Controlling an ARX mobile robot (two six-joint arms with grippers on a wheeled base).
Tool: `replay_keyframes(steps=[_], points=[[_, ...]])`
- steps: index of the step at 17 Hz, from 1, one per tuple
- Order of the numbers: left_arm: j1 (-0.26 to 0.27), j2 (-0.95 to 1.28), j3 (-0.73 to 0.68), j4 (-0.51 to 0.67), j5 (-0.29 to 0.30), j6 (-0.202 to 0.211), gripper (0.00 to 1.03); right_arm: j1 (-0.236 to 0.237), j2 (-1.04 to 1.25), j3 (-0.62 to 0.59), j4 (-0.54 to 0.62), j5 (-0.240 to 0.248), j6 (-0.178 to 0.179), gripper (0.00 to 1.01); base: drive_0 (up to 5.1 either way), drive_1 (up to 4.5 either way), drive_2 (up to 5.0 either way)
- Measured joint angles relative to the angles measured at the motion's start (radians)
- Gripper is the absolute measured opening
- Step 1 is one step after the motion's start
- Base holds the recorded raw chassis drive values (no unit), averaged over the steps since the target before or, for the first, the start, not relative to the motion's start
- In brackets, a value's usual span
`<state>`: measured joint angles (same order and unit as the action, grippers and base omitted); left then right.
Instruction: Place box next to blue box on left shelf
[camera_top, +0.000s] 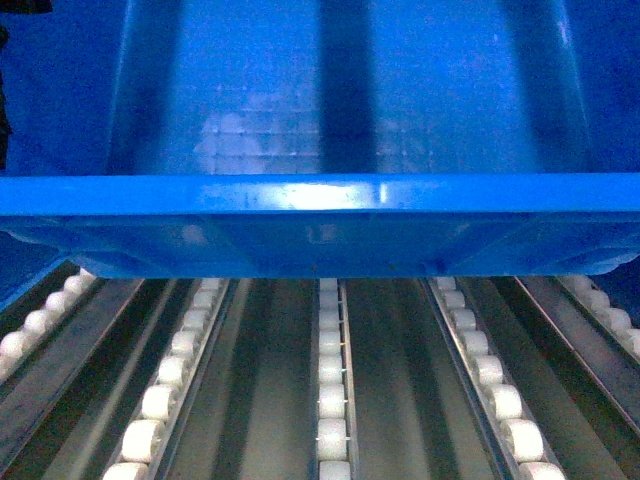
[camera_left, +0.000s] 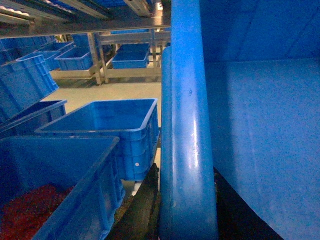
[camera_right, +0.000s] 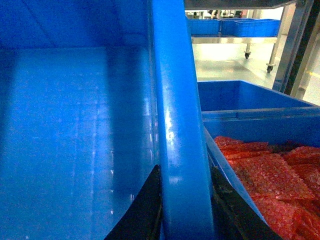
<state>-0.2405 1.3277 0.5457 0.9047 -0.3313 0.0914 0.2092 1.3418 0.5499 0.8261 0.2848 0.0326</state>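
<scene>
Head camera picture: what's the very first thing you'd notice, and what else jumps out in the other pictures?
A huge bright-blue crate fills the top of the head view, held over rows of small white rollers. In the right wrist view, the right gripper clamps the crate's thick rim, and beside it another blue bin holds shiny red packets. The left wrist view shows more blue crates lined up to the left.

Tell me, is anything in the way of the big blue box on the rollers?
Nothing visible blocks it. In the head view the box hangs over the roller shelf, whose tracks look bare. Other blue crates sit off to its sides, not in front.
</scene>
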Motion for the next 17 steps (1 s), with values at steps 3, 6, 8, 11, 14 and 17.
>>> replay_keyframes(steps=[3, 6, 8, 11, 14, 17], points=[[0.0, 0.0, 0.0, 0.0, 0.0, 0.0, 0.18, 0.0, 0.0, 0.0, 0.0, 0.0, 0.0, 0.2, 0.0, 0.0, 0.0], [-0.012, -0.046, 0.039, -0.195, -0.063, -0.029, 0.18, 0.0, -0.032, 0.038, -0.169, -0.016, -0.009, 0.2, 0.0, 0.0, 0.0], [-0.002, -0.067, 0.041, -0.315, -0.073, -0.04, 0.18, -0.011, -0.069, 0.051, -0.34, -0.055, -0.004, 0.2, 0.0, 0.0, 0.0], [0.039, -0.111, 0.041, -0.408, -0.027, -0.05, 0.18, -0.051, -0.102, 0.095, -0.544, -0.174, 0.0, 0.2, 0.0, 0.0, 0.0], [0.036, -0.116, 0.047, -0.55, 0.005, -0.088, 0.18, -0.089, -0.07, 0.12, -0.652, -0.226, -0.003, 0.2, 0.0, 0.0, 0.0], [0.026, -0.068, 0.047, -0.611, 0.008, -0.116, 0.18, -0.107, 0.0, 0.106, -0.661, -0.245, 0.002, 0.2, 0.0, 0.0, 0.0]])
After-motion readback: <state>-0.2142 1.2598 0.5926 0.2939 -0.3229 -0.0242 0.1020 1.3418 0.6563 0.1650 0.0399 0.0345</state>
